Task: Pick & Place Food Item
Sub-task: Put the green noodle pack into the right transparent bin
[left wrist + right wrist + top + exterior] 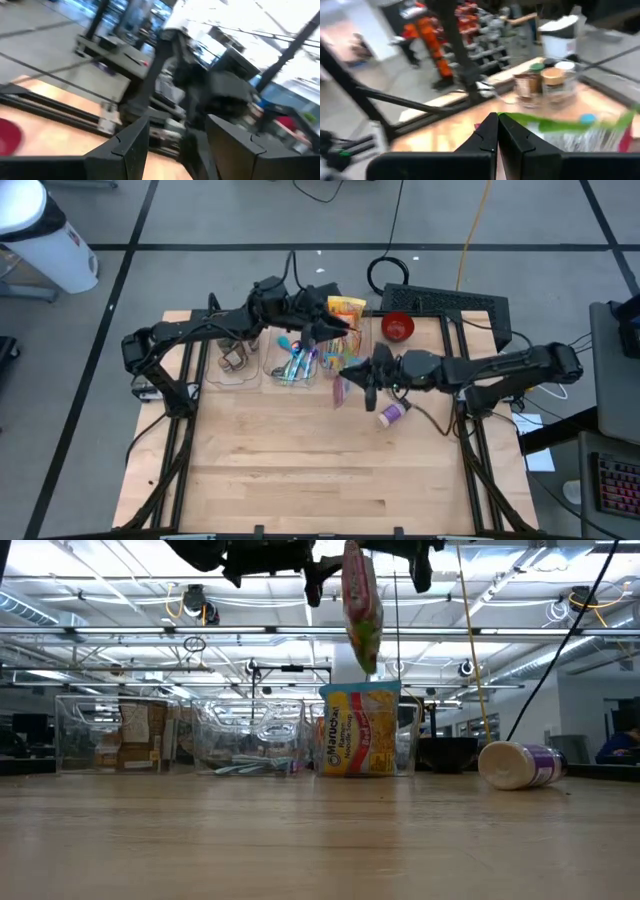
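Note:
A pink and green snack packet (360,605) hangs in the air from my right gripper (352,375), which is shut on it above the middle of the table. It also shows in the high view (340,388). My left gripper (338,330) is open and empty, held in the air over the clear bins near the yellow noodle bag (347,310). In the left wrist view its two fingers stand apart around nothing (177,150). The yellow bag (360,730) stands upright in a clear bin at the far side. My right gripper pinches the packet's green edge (545,124) between its two shut fingers. The fingers come about level from the table's right. The packet hangs below them, upright and lifted clear of the table (362,650).
Clear bins stand in a row along the far side, one with utensils (295,362) and one with jars (235,360). A red bowl (398,327) sits at the far right. A white and purple bottle (392,413) lies on its side near the right arm. The near half of the wooden table (300,480) is bare.

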Motion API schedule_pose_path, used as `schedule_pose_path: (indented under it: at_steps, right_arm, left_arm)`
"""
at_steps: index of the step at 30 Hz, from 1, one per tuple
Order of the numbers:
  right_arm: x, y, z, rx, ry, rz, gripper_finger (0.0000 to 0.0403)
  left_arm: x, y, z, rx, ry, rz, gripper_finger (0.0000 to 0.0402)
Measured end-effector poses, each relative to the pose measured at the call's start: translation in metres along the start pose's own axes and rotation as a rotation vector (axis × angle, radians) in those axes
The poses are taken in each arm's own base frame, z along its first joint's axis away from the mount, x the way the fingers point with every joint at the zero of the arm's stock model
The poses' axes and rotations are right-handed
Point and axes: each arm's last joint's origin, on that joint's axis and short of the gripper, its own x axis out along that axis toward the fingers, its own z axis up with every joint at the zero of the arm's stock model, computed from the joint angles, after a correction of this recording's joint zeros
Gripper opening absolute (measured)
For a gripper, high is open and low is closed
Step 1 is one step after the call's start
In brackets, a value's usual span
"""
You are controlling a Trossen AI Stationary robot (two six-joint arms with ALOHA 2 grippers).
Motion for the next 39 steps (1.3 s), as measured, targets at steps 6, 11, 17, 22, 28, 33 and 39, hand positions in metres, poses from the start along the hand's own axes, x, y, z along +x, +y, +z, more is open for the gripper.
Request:
schedule_pose_path:
  at_steps: [6, 11, 17, 22, 28, 33, 39]
  right_arm:
    - [-0.002, -0.008, 0.009, 0.093, 0.051, 0.192, 0.0]
    - [-0.003, -0.009, 0.01, 0.171, 0.14, 0.366, 0.0]
    - [-0.005, -0.004, 0.013, 0.219, 0.161, 0.49, 0.0]
    - [-0.005, -0.002, 0.018, 0.253, 0.139, 0.541, 0.0]
    - [-0.007, 0.001, 0.023, 0.285, 0.12, 0.613, 0.0]
    - [-0.008, 0.002, 0.024, 0.309, 0.129, 0.637, 0.0]
    - [-0.01, 0.005, 0.028, 0.317, 0.106, 0.691, 0.0]
  left_arm:
    - [0.005, -0.009, -0.005, 0.001, 0.048, -0.083, 0.0203]
    - [0.01, -0.015, -0.007, 0.067, 0.05, -0.101, 0.0203]
    - [0.014, -0.028, 0.006, 0.112, 0.022, -0.128, 0.0202]
    - [0.022, -0.047, 0.013, 0.177, 0.093, -0.145, 0.0202]
    - [0.024, -0.057, 0.011, 0.214, 0.202, -0.124, 0.0202]
    - [0.025, -0.059, 0.01, 0.197, 0.217, -0.147, 0.0202]
    - [0.032, -0.07, 0.003, 0.199, 0.236, -0.186, 0.0202]
